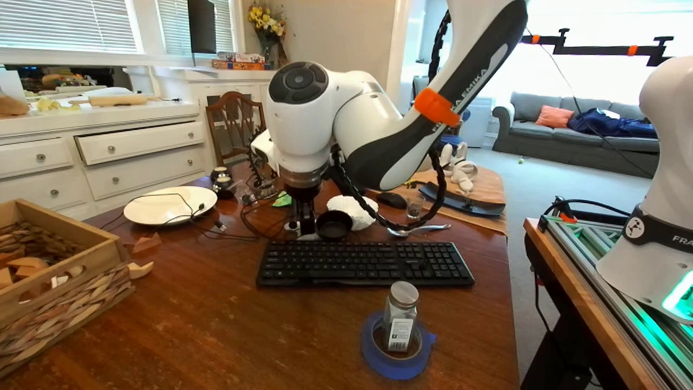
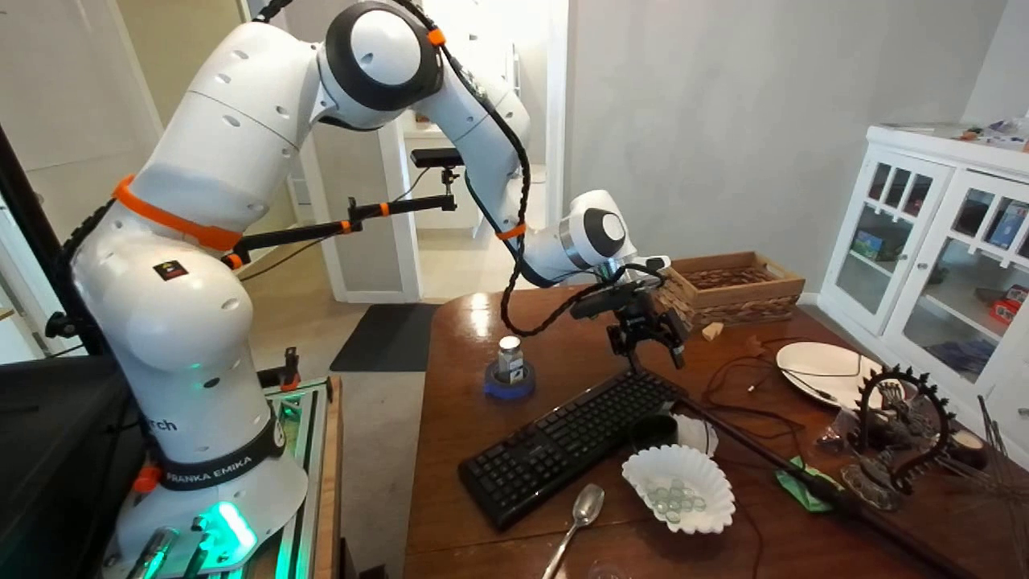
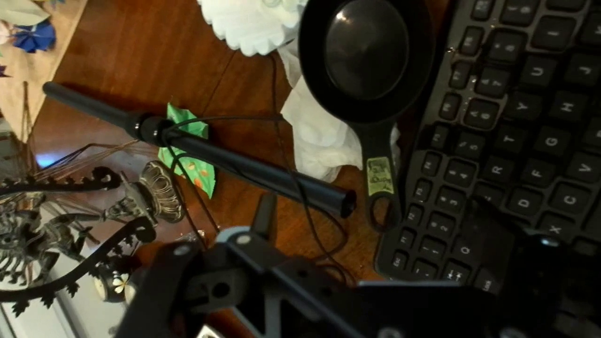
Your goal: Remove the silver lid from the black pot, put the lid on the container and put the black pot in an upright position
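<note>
End effector [image 2: 655, 358] gaped wide, holding nothing. Black pot [image 3: 368, 51] sat beside keyboard [image 1: 365, 264] edge. Exposed table [image 1: 206, 336] separated keyboard and basket [image 1: 70, 309].

Robot arm [image 1: 373, 116], black pot [image 1: 334, 225] beside keyboard [image 1: 365, 264], jar [image 1: 401, 317] inside tape roll [image 1: 398, 370]

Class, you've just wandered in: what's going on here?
A jointed white robot arm reaches over a brown wooden table, its two-fingered black pincer open, gripping nothing, near a small, round, long-handled black pot. A round silver lid tops a clear glass jar standing inside a round blue tape roll.
</note>
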You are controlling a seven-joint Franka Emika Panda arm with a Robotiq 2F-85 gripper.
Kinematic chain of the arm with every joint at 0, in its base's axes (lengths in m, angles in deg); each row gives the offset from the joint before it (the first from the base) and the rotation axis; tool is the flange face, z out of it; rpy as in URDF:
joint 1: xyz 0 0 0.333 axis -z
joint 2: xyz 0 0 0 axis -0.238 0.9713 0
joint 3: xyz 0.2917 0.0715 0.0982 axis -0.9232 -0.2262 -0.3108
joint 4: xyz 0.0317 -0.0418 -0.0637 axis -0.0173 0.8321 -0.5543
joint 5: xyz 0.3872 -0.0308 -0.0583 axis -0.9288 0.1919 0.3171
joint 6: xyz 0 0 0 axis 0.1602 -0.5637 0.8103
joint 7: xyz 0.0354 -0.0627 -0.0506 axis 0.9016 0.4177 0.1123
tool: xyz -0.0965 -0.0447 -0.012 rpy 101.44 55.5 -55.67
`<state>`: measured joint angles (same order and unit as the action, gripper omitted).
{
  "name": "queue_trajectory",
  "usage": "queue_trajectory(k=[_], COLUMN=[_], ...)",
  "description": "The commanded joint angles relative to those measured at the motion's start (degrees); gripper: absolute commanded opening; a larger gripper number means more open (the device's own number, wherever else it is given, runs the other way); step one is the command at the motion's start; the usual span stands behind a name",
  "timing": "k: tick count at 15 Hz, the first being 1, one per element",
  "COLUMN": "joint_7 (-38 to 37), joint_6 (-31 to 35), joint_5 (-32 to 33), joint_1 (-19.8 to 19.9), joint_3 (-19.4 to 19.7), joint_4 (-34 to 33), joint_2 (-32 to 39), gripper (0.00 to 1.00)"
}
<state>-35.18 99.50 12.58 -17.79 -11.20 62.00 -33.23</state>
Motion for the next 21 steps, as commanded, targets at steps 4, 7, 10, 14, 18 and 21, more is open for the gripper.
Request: queue_trajectory(k=[4, 7, 10, 14, 18, 21], joint_7=[4.77, 6.63, 6.10, 5.30, 5.23, 4.63], joint_6=[-0.78, -1.38, -1.70, -2.22, -2.16, -1.96], joint_5=[-11.32, -14.01, -14.00, -14.09, -15.07, -15.97], joint_1=[18.35, 22.23, 24.17, 25.84, 26.35, 26.29], joint_3=[-15.67, -17.09, -15.89, -15.55, -16.30, -16.38], joint_4=[-0.60, 0.45, 0.75, 0.38, 0.00, -0.39], joint_2=[-3.23, -3.98, -4.01, -3.00, -1.44, -0.28], gripper=[1.00, 1.00, 1.00, 0.99, 0.92, 0.76])
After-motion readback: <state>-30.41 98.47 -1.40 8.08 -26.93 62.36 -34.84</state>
